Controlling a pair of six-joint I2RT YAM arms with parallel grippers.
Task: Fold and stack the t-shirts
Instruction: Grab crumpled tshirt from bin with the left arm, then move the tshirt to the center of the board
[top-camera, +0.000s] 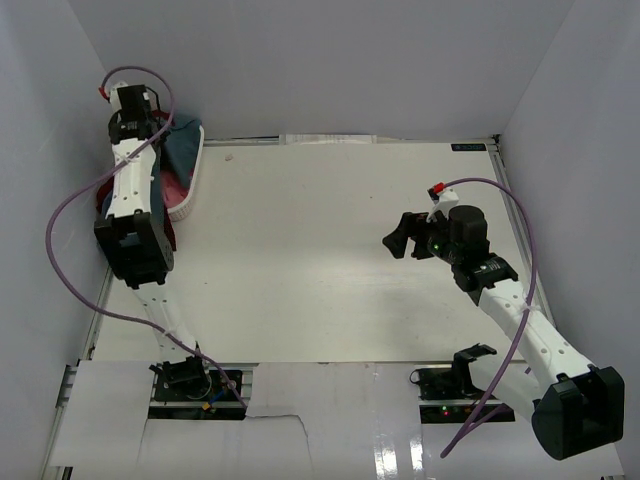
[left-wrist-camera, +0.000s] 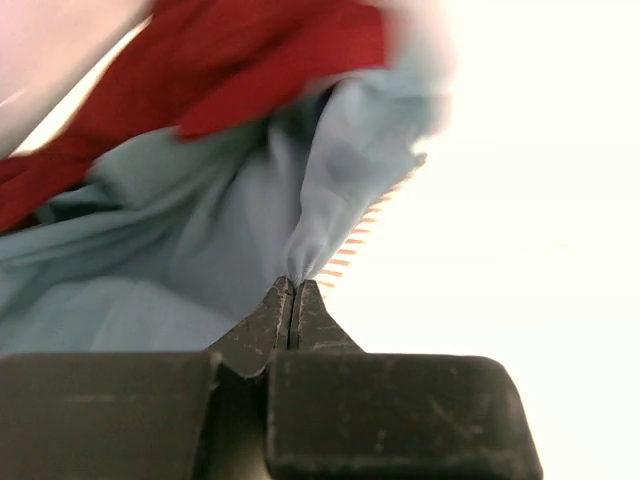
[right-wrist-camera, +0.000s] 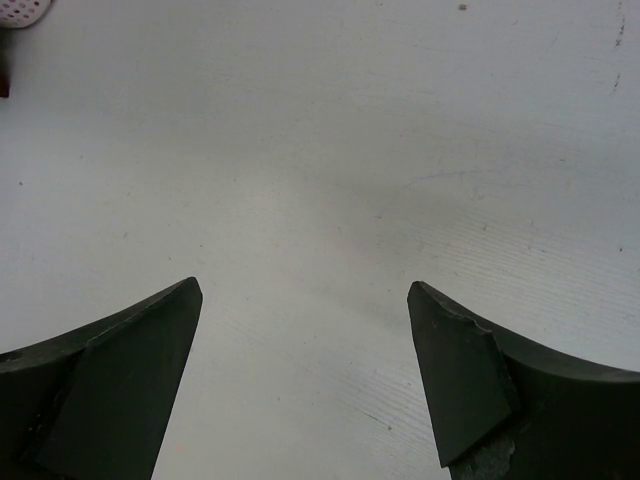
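Note:
My left gripper (top-camera: 165, 128) is at the far left over the white laundry basket (top-camera: 195, 180). In the left wrist view it (left-wrist-camera: 293, 287) is shut on a fold of the teal-blue t-shirt (left-wrist-camera: 200, 230), which rises out of the basket (top-camera: 186, 145). The maroon t-shirt (left-wrist-camera: 230, 60) lies just beyond the teal one and shows beside the arm in the top view (top-camera: 101, 203). The pink t-shirt (top-camera: 172, 188) lies in the basket under the arm. My right gripper (top-camera: 400, 238) is open and empty over the bare table at the right (right-wrist-camera: 305, 300).
The basket's slatted wall (left-wrist-camera: 362, 238) shows right of the pinched cloth. A corner of the basket (right-wrist-camera: 20, 10) appears far off in the right wrist view. The white table (top-camera: 300, 260) is walled on three sides. A purple cable (top-camera: 60, 215) loops left of the left arm.

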